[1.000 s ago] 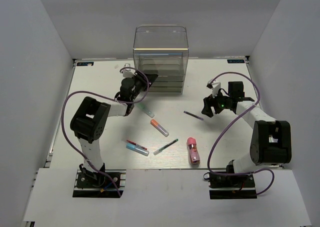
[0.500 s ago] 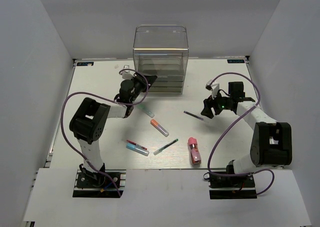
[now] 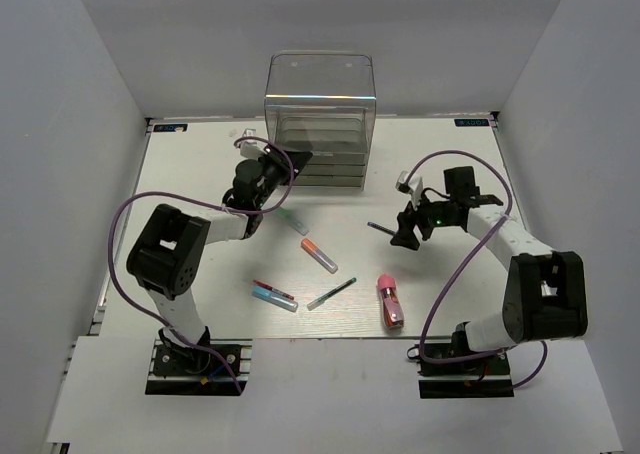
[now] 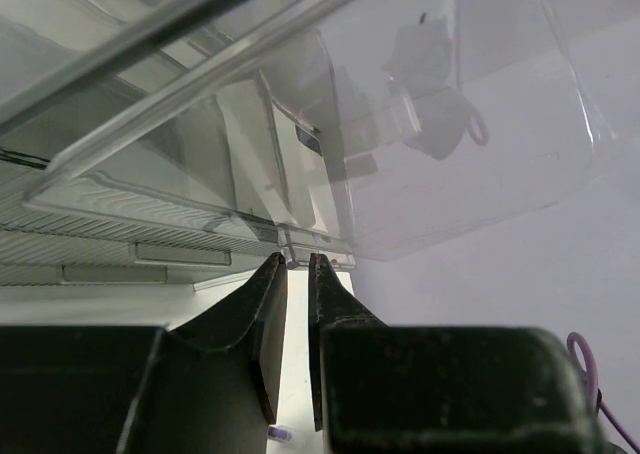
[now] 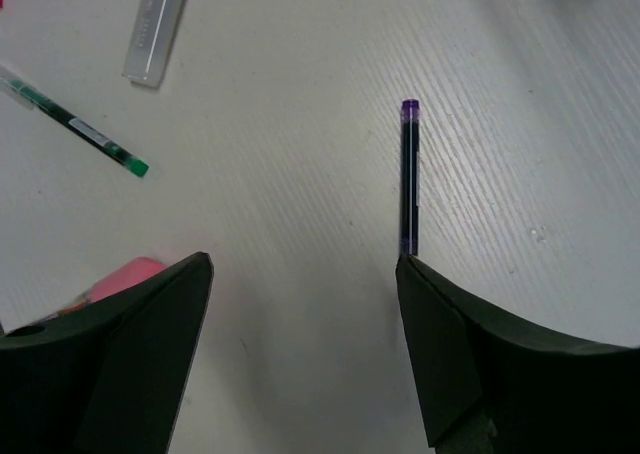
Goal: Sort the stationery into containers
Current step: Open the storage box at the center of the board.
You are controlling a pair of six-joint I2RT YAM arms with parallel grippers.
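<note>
The container, a tall clear box with stacked drawers, stands at the back. My left gripper is at its lower left corner, and in the left wrist view the gripper is shut on a small clear tab of a drawer. My right gripper hangs open just above the table. A thin dark pen lies there, its near end at the tip of my right finger. The same pen lies right of centre.
Loose on the table are a green-capped marker, an orange-capped marker, a red pen, a blue marker, a thin green pen and a pink item. White walls enclose the table.
My right gripper has moved left and forward, over the dark pen. My left gripper has narrowed at the drawer's corner and its arm has shifted slightly toward the front.
</note>
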